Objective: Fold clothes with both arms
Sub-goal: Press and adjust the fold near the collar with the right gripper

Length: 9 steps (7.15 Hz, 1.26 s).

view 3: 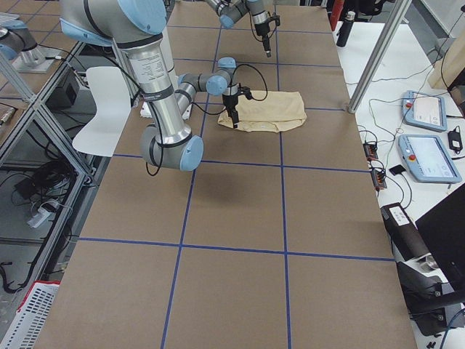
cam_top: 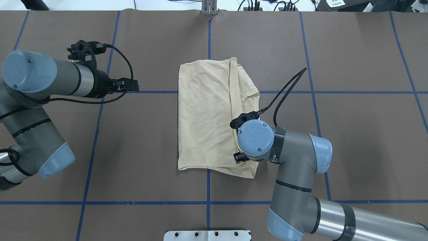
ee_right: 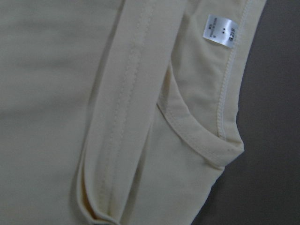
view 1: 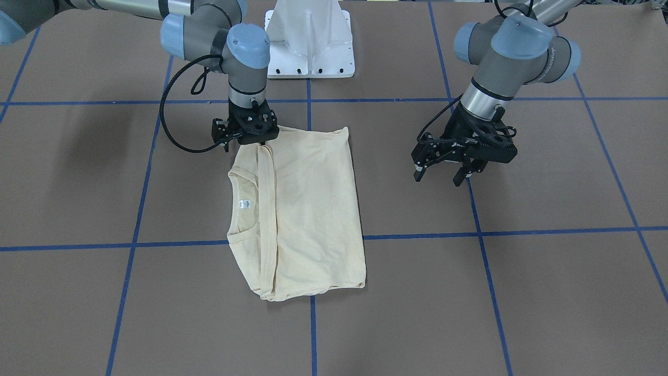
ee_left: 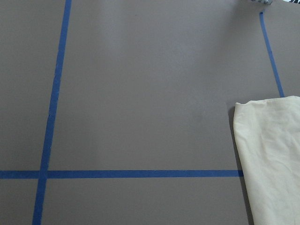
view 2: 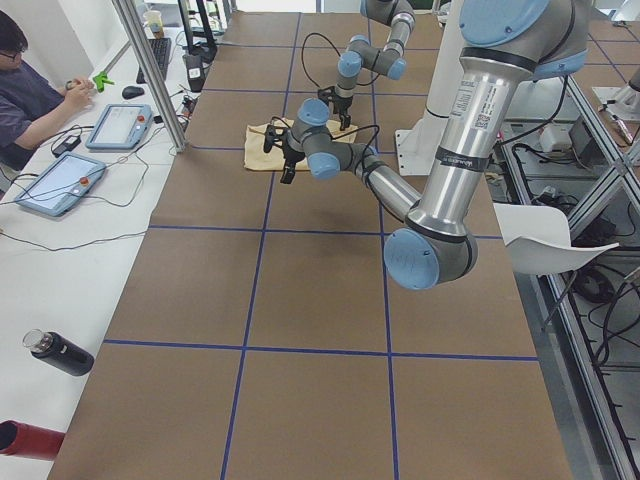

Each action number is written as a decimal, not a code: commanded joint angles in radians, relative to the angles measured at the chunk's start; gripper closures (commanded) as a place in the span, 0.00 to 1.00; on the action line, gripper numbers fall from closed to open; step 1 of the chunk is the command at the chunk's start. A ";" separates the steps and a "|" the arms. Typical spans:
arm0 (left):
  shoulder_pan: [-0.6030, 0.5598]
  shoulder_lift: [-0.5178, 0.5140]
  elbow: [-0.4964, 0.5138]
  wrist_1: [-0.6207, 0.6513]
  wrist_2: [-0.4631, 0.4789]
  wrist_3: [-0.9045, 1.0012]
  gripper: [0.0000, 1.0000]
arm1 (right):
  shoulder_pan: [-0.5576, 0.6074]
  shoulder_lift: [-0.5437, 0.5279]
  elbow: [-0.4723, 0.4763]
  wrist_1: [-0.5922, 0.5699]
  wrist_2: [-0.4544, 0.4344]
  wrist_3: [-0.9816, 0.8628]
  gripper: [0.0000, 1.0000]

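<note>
One cream T-shirt (view 1: 308, 209), two robot arms (view 1: 245, 52) (view 1: 514, 47), two end effectors (view 1: 244, 137) (view 1: 438, 177), one white pedestal base (view 1: 310, 47), one operator (view 2: 30, 90).

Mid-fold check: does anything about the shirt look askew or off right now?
Slightly uneven fold: on the T-shirt, the folded-over flap stops short of the collar side, leaving the label exposed, and a lower layer juts out by the right gripper. Nothing damaged.

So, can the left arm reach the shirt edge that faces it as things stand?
Probably yes. The left gripper hangs open beside the shirt, only bare table lies between them, and the right gripper sits at the opposite corner.
</note>
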 commanded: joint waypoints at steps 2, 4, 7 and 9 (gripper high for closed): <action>0.014 -0.005 0.002 0.001 0.002 -0.003 0.01 | 0.018 -0.080 0.088 -0.001 0.015 -0.004 0.00; 0.015 -0.005 0.005 -0.001 0.002 -0.001 0.01 | 0.022 -0.088 0.104 -0.001 0.022 -0.004 0.00; 0.015 -0.005 0.013 -0.001 0.002 0.003 0.01 | 0.057 -0.038 0.108 0.019 0.028 -0.014 0.00; 0.015 -0.005 0.022 -0.001 0.002 0.006 0.01 | 0.065 0.063 0.006 0.028 0.015 -0.033 0.00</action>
